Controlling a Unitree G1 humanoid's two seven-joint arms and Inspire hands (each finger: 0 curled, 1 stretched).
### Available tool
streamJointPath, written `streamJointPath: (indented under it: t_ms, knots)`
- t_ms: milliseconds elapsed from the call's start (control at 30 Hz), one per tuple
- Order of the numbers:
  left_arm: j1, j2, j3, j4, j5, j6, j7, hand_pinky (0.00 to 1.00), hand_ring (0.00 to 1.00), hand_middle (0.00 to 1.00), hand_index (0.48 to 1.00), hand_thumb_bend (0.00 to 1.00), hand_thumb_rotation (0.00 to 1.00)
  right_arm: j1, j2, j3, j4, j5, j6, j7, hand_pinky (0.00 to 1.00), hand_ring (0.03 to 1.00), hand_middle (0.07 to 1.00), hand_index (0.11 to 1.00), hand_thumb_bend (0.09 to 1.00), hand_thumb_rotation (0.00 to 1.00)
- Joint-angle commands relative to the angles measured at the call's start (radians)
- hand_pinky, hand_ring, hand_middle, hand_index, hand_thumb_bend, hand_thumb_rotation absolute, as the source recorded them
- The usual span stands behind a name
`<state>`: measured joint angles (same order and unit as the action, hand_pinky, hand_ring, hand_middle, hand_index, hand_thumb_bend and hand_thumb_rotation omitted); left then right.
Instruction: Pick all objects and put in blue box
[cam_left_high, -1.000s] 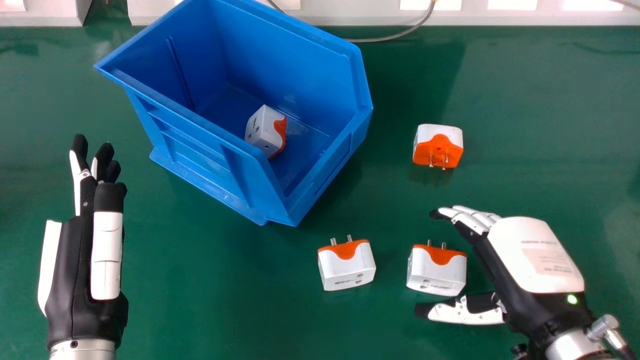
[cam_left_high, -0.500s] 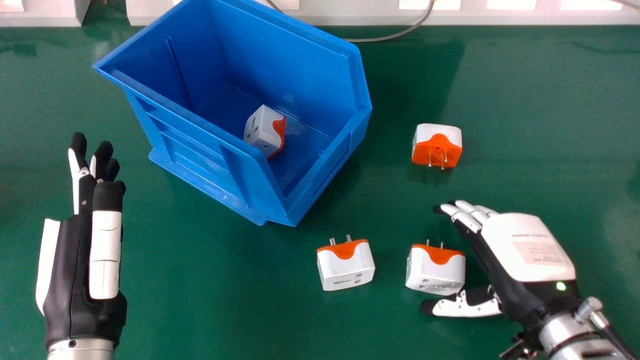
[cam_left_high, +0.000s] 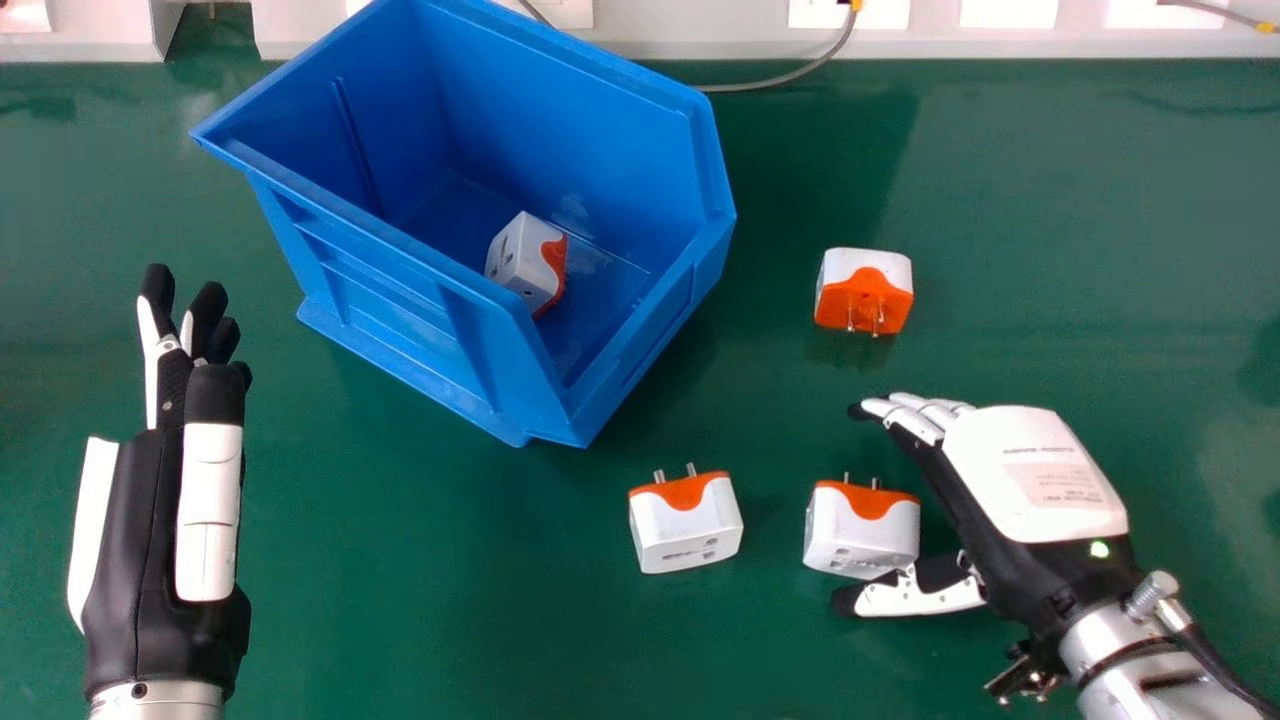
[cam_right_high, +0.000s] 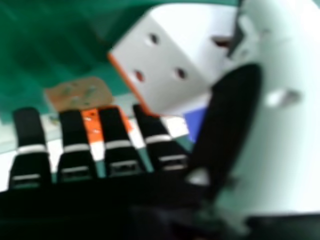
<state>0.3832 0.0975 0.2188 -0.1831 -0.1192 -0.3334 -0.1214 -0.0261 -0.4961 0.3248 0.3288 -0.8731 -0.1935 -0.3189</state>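
- Green desk (cam_left_high: 450, 620), with a white ledge (cam_left_high: 680, 30) along its far edge.
- Blue box (cam_left_high: 560, 110) stands by the desk's far edge, left of centre; the view cuts off its far corner.
- Boxed adapter (cam_left_high: 520, 262) lies inside, its lower part hidden by the rim.
- Far adapter (cam_left_high: 865, 290), right of the box, has its pins toward the desk's near edge.
- Middle adapter (cam_left_high: 686, 525) and right-hand adapter (cam_left_high: 860, 530) lie nearer, pins toward the far edge.
- Right hand (cam_left_high: 1035, 475): released, fingers extended beyond the right-hand adapter, thumb on its near side. Thumb contact cannot be determined.
- Left hand (cam_left_high: 140, 550): released, fingers straight, at the desk's left side.
- Head view records the right-hand adapter's orange end and pins; right hand view adds three round holes in a white face, partly covered by the thumb.
- Orange patches behind the fingertips are blurred; which adapters they belong to cannot be determined.
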Motion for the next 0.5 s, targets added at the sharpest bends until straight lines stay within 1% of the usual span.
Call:
streamJointPath:
  t_ms: [0,33,67,133,200,233,300,333,367,467]
  knots:
    - [-0.006,0.007,0.003,-0.031,0.0,0.002,0.003,1.0,1.0,1.0,1.0,0.88,1.0,-0.012,-0.026,0.02,0.045,-0.044,0.028,-0.013,0.43,0.481,0.501,0.545,0.531,0.04]
    - [-0.007,0.005,0.003,-0.035,-0.004,0.007,0.004,1.0,1.0,1.0,1.0,0.89,1.0,-0.017,-0.028,0.026,0.048,-0.045,0.03,-0.009,0.39,0.441,0.468,0.526,0.525,0.02]
    - [-0.007,0.003,0.002,-0.038,-0.006,0.011,0.004,1.0,1.0,1.0,1.0,0.89,1.0,-0.02,-0.03,0.032,0.05,-0.044,0.033,-0.006,0.36,0.401,0.452,0.514,0.521,0.01]
    - [-0.008,0.002,0.002,-0.042,-0.008,0.016,0.004,1.0,1.0,1.0,1.0,0.9,1.0,-0.025,-0.032,0.04,0.052,-0.039,0.042,0.005,0.32,0.355,0.439,0.505,0.516,0.01]
    - [-0.01,0.002,0.003,-0.041,-0.008,0.017,0.003,1.0,1.0,1.0,1.0,0.9,1.0,-0.032,-0.037,0.053,0.044,-0.059,0.066,0.024,0.28,0.313,0.43,0.504,0.514,0.01]
    - [-0.011,0.003,0.003,-0.041,-0.008,0.016,0.002,1.0,1.0,1.0,1.0,0.9,1.0,-0.035,-0.038,0.058,0.04,-0.063,0.077,0.036,0.21,0.252,0.418,0.499,0.512,0.01]
    - [-0.012,0.004,0.003,-0.04,-0.007,0.016,0.001,1.0,1.0,1.0,1.0,0.91,1.0,-0.037,-0.036,0.06,0.028,-0.049,0.095,0.079,0.16,0.206,0.406,0.499,0.508,0.01]
    - [-0.012,0.005,0.004,-0.04,-0.007,0.016,0.0,1.0,1.0,1.0,1.0,0.91,1.0,-0.037,-0.035,0.06,0.02,-0.04,0.103,0.098,0.12,0.168,0.308,0.485,0.497,0.08]
    - [-0.012,0.005,0.004,-0.038,-0.006,0.014,0.001,1.0,1.0,1.0,1.0,0.91,1.0,-0.035,-0.033,0.059,0.014,-0.036,0.109,0.107,0.11,0.155,0.261,0.478,0.492,0.12]
    - [-0.014,0.004,0.004,-0.037,-0.008,0.014,-0.001,1.0,1.0,1.0,1.0,0.91,1.0,-0.031,-0.031,0.052,-0.001,-0.015,0.113,0.127,0.1,0.152,0.227,0.472,0.487,0.15]
